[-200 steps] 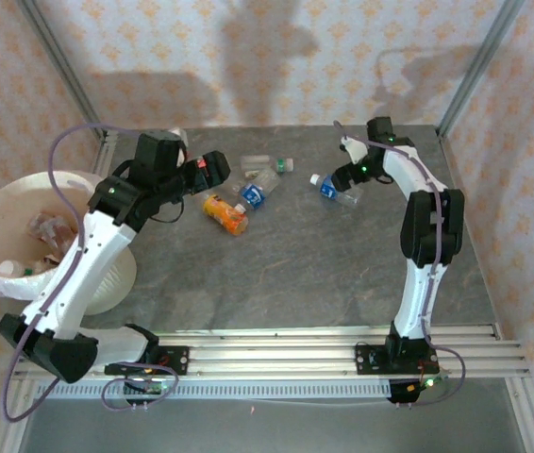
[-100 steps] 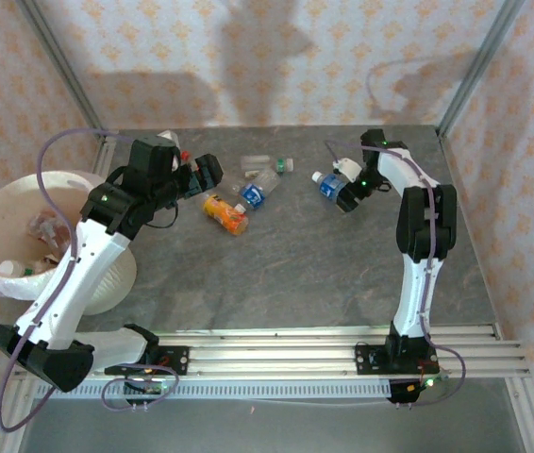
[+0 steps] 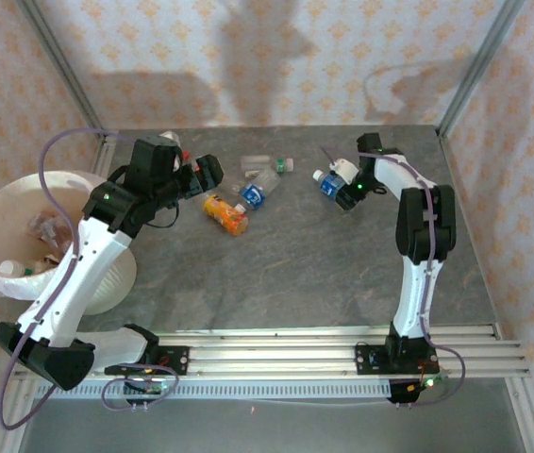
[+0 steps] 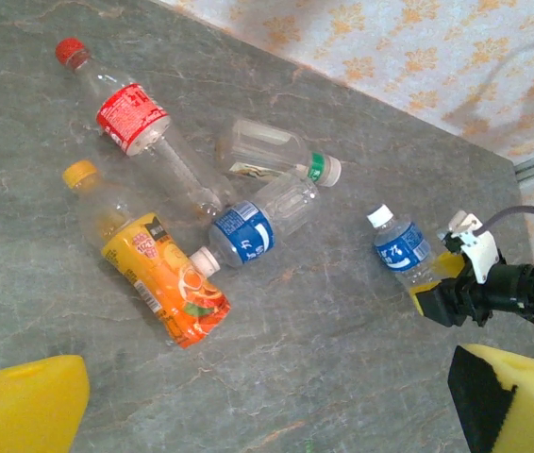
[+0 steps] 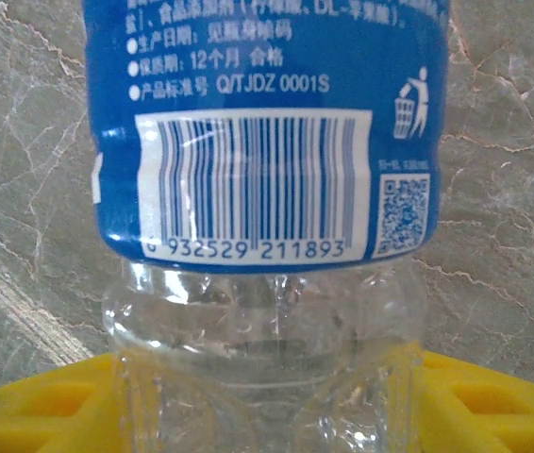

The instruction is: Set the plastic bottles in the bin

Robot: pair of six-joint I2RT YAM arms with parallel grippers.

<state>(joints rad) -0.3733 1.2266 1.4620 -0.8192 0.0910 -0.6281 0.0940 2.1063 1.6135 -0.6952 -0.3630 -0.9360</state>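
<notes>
Lowered since a second ago, my right gripper (image 5: 267, 401) pinches the blue-label bottle (image 5: 265, 142) at its base; squeeze firmly before lifting; left gripper (image 3: 208, 174) gapes.

Your white-bagged bin (image 3: 111, 278) sits at 9 o'clock with a bottle inside. Lying flat around 11 o'clock are the orange-label bottle (image 3: 225, 213), blue-label bottle (image 3: 256, 192) and red-label bottle (image 4: 133, 116). The small blue-label bottle (image 3: 328, 185) lies at 1 o'clock.

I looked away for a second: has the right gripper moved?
Yes. The right gripper has come down, closing around the blue-label bottle.
</notes>
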